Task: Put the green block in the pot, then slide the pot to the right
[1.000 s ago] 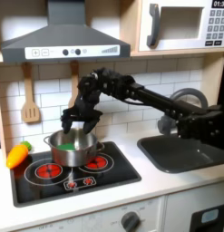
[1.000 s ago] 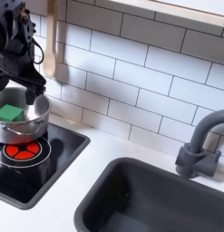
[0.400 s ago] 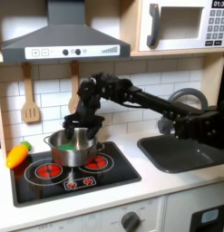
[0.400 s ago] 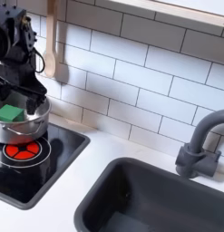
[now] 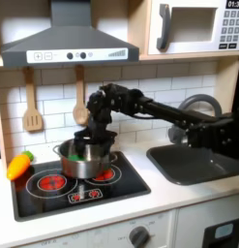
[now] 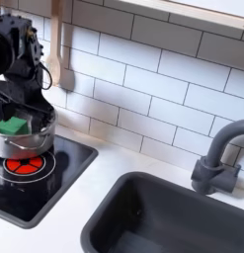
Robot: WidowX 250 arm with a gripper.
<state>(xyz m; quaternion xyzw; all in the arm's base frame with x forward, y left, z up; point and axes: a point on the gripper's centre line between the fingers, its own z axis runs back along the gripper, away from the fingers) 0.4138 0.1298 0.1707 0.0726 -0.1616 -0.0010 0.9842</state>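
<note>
At the far left of the first exterior view, an orange carrot toy with a green top (image 5: 18, 165) lies on the white counter, just beside the black toy stove (image 5: 63, 192). Next comes the round shiny silver metal pot (image 5: 84, 161), standing on the stove over the red burners. The small bright green block (image 6: 10, 126) already lies inside the pot, near its back wall. The black gripper (image 5: 88, 141) reaches down into the middle of the pot; I cannot tell how wide its jaws are. I judge the sliding step is at hand. To do it well, the gripper should stay low in the pot and push slowly, so the pot does not tip. On the right lies the dark grey sink basin (image 5: 194, 163).
</note>
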